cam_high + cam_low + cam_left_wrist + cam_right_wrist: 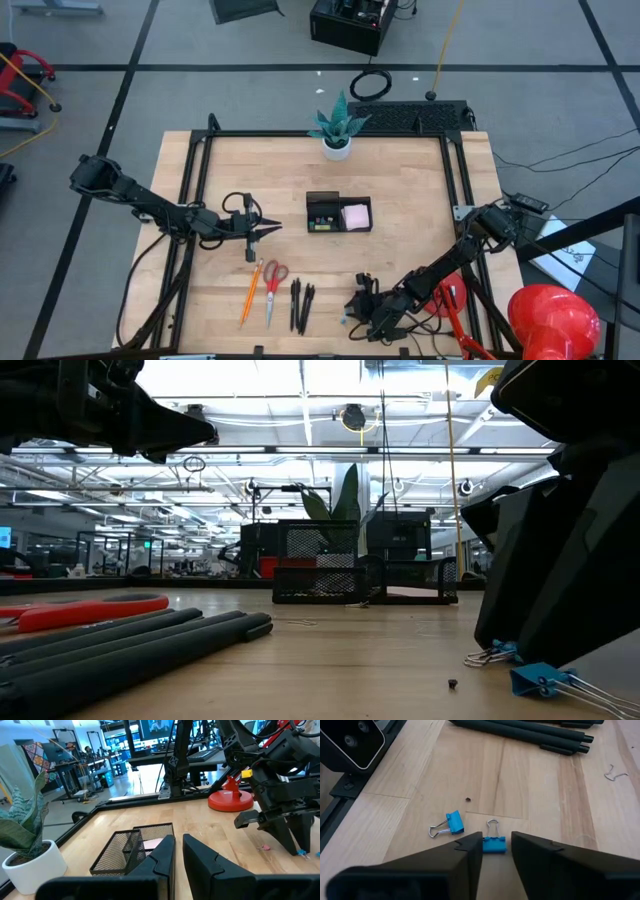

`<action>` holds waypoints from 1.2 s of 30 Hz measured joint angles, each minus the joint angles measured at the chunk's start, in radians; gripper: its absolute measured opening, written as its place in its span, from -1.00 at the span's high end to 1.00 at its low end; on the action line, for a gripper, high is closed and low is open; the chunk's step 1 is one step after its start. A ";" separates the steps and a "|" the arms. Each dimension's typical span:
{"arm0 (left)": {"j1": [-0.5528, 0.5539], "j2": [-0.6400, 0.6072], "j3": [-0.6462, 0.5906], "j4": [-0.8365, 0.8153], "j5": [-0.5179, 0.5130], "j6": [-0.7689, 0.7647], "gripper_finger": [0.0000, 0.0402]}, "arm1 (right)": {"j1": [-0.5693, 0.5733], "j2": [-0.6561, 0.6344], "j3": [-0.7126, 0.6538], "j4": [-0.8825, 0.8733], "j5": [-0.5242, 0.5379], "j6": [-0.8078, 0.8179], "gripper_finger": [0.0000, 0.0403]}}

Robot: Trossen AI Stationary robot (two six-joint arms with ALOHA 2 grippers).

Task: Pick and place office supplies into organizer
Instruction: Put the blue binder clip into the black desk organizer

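Blue clip (494,843) between open right gripper (496,851) fingertips.

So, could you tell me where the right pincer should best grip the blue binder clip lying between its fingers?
Probably the blue body of the binder clip, from straight above: it lies flat, wire loop pointing away, framed by the open right pincer.

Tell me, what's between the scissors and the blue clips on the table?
The four black pens lie between the scissors and the blue clips, as the high view shows.
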 joint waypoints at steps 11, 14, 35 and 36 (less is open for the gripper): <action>0.000 0.000 0.000 0.000 0.000 0.000 0.77 | -0.001 -0.008 -0.001 0.015 -0.007 -0.028 0.73; 0.000 0.000 0.000 0.000 0.000 0.000 0.77 | -0.012 -0.037 -0.005 -0.002 -0.012 -0.053 0.71; 0.000 0.000 0.000 -0.005 -0.006 0.005 0.77 | -0.137 -0.374 0.000 -0.133 0.185 -0.276 0.74; 0.000 0.000 0.000 -0.005 -0.006 0.005 0.77 | -0.157 -0.369 0.000 -0.131 0.181 -0.284 0.74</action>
